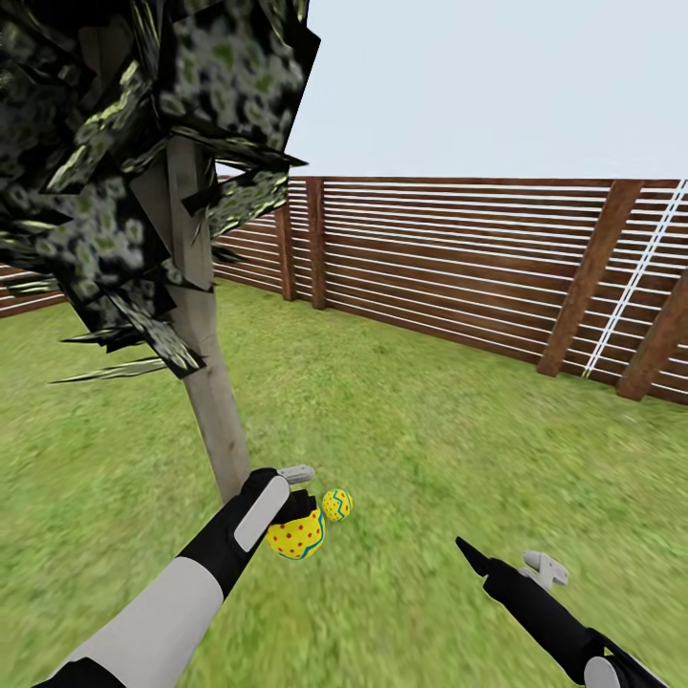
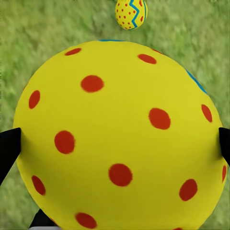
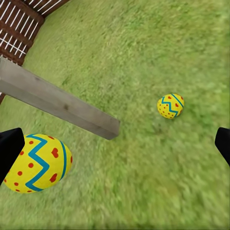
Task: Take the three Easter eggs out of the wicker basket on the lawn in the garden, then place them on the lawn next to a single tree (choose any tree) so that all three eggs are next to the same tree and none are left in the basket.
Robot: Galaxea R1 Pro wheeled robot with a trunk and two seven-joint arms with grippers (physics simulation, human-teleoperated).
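My left gripper (image 1: 300, 519) is shut on a yellow Easter egg (image 1: 295, 539) with red dots, held well above the lawn (image 1: 411, 430) beside the tree (image 1: 212, 401). Up close, this egg (image 2: 120, 139) sits between the black fingers (image 2: 8, 148). A second egg (image 1: 336, 505) lies on the grass right of the trunk base. My right gripper (image 1: 470, 554) hangs open and empty low on the right. Its wrist view shows the lying egg (image 3: 170, 106), the trunk (image 3: 57, 103) and a bigger egg (image 3: 38, 163); I cannot tell whether that is the held one. The wicker basket is out of view.
Dark blocky foliage (image 1: 105, 162) hangs low over the left side. A brown slatted fence (image 1: 459, 258) with slanted posts closes the garden behind and to the right. Open grass stretches between the tree and the fence.
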